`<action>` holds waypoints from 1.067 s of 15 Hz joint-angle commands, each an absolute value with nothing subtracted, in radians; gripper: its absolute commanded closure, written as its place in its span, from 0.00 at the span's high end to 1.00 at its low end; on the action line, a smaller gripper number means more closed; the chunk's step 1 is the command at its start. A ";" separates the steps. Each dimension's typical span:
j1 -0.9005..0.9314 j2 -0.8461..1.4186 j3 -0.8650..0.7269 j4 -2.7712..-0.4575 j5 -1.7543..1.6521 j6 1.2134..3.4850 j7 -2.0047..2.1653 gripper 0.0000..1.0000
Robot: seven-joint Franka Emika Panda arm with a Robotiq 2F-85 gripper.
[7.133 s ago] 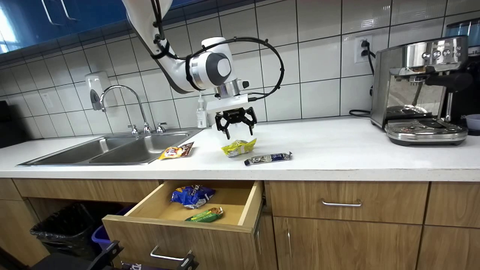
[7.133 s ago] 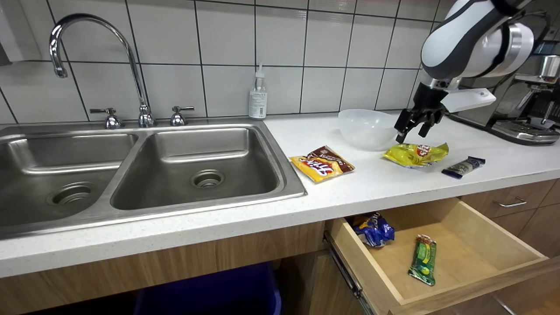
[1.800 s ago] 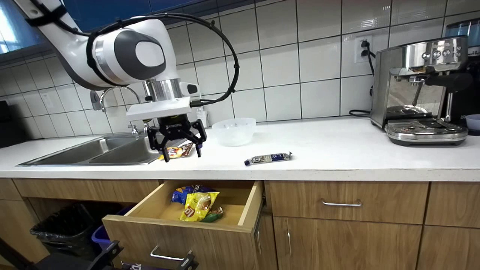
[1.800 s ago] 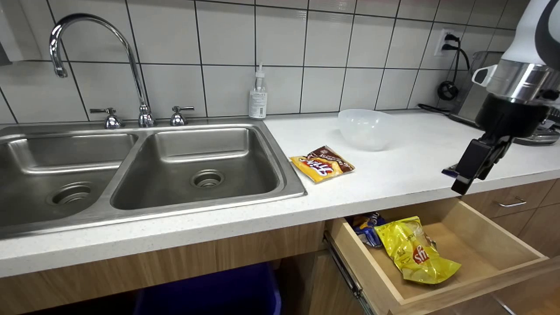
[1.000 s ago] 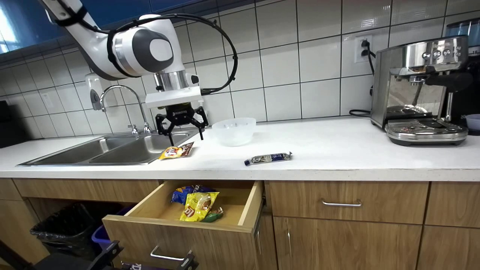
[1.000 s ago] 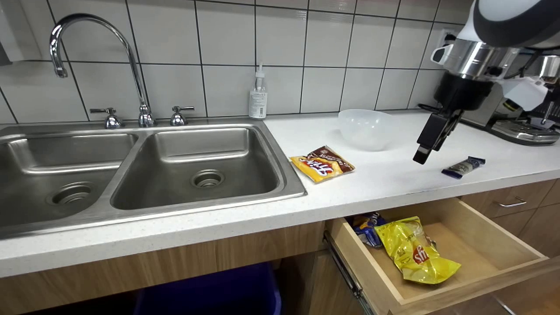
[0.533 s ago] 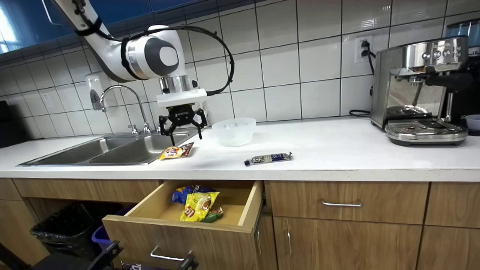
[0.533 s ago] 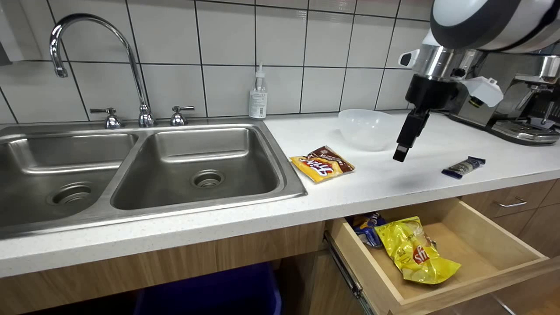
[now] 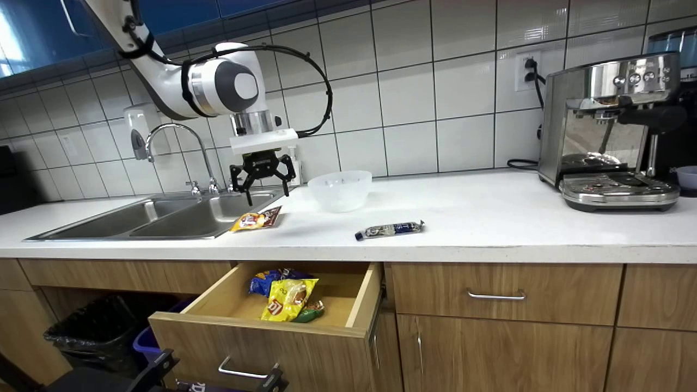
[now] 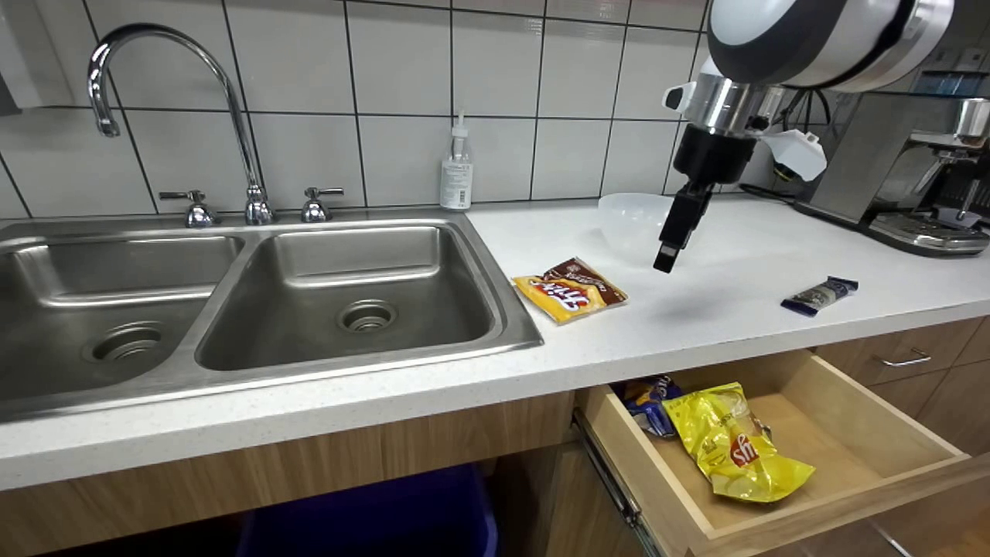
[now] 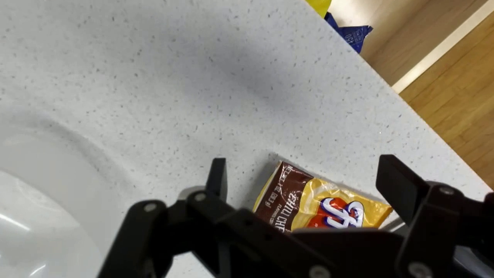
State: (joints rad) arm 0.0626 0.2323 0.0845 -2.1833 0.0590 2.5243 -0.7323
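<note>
My gripper hangs open above the counter, nothing between its fingers. Beneath it in the wrist view lies a brown and orange chip bag, partly covered by the gripper body. That bag rests flat by the sink's edge, apart from the fingertips. A yellow chip bag sits in the pulled-out drawer, leaning over a green wrapper. Behind it is a blue bag. A blue and silver bar lies on the counter. The translucent bowl stands near the gripper.
A double steel sink with a tall faucet adjoins the counter. A soap bottle stands against the tiles. The espresso machine occupies the counter's far end. Below the counter are a black-lined bin and a blue bin.
The yellow bag has gone from the counter into the drawer. Since then my open gripper has moved from over the drawer back above the counter, toward the brown and orange bag.
</note>
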 commanded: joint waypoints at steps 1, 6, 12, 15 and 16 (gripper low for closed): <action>0.049 0.279 0.105 -2.114 0.047 2.519 -0.682 1.00; 0.039 0.283 0.116 -2.119 0.046 2.524 -0.662 1.00; 0.035 0.294 0.117 -2.109 0.045 2.526 -0.660 1.00; 0.035 0.294 0.117 -2.108 0.046 2.526 -0.660 1.00; 0.041 0.297 0.114 -2.105 0.043 2.535 -0.636 1.00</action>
State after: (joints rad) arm 0.0584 0.2938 0.0931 -2.1108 0.0590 2.5288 -0.6708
